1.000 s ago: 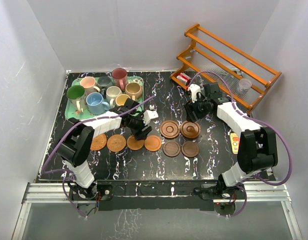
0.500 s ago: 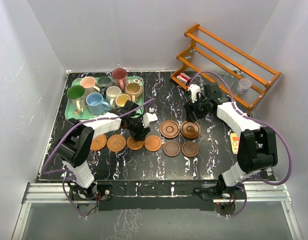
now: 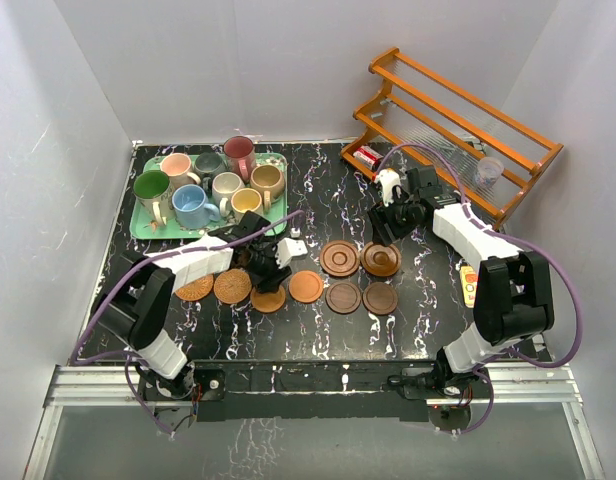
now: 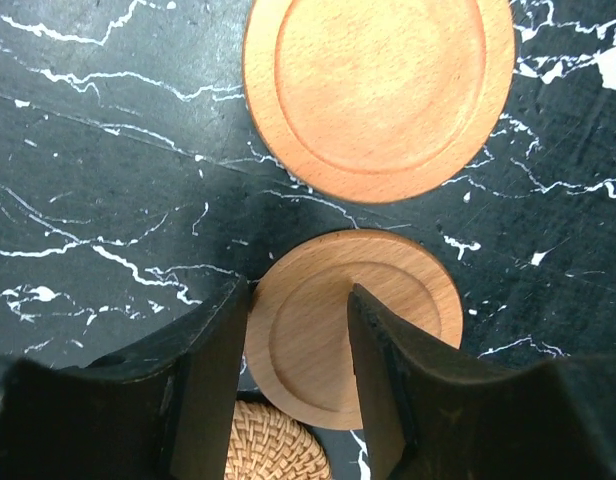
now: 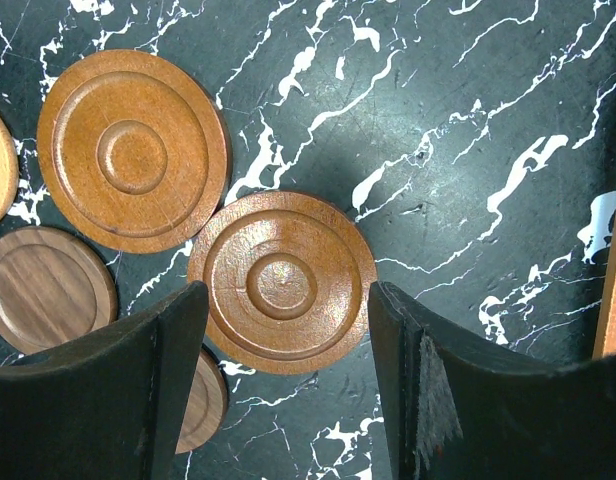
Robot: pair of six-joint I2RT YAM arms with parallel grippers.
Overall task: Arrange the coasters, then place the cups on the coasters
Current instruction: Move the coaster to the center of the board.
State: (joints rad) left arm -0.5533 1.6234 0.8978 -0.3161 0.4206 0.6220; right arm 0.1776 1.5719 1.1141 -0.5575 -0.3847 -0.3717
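Four tan coasters lie left of centre and four dark brown ones (image 3: 338,258) right of centre. My left gripper (image 3: 268,275) (image 4: 300,320) is down over the third tan coaster (image 3: 268,298) (image 4: 353,325), jaws partly apart. One finger (image 4: 213,390) stands at the coaster's left rim and the other (image 4: 388,390) over its face. A woven coaster (image 4: 278,450) shows just behind, and another wooden one (image 4: 378,90) lies ahead. My right gripper (image 3: 390,215) (image 5: 288,330) hangs open above a ringed dark coaster (image 5: 281,283), not touching it. Several cups (image 3: 193,205) stand on the green tray (image 3: 143,230) at back left.
An orange wooden rack (image 3: 458,120) stands at the back right with a clear glass cup (image 3: 490,170) on it and a small red-and-white item (image 3: 366,157) at its foot. A yellow object (image 3: 469,283) lies near the right arm. White walls close in the table.
My left gripper has come down and nearer, and its jaws have narrowed. The tan coaster under it has slid nearer, out of line with its row. The right arm has not moved.
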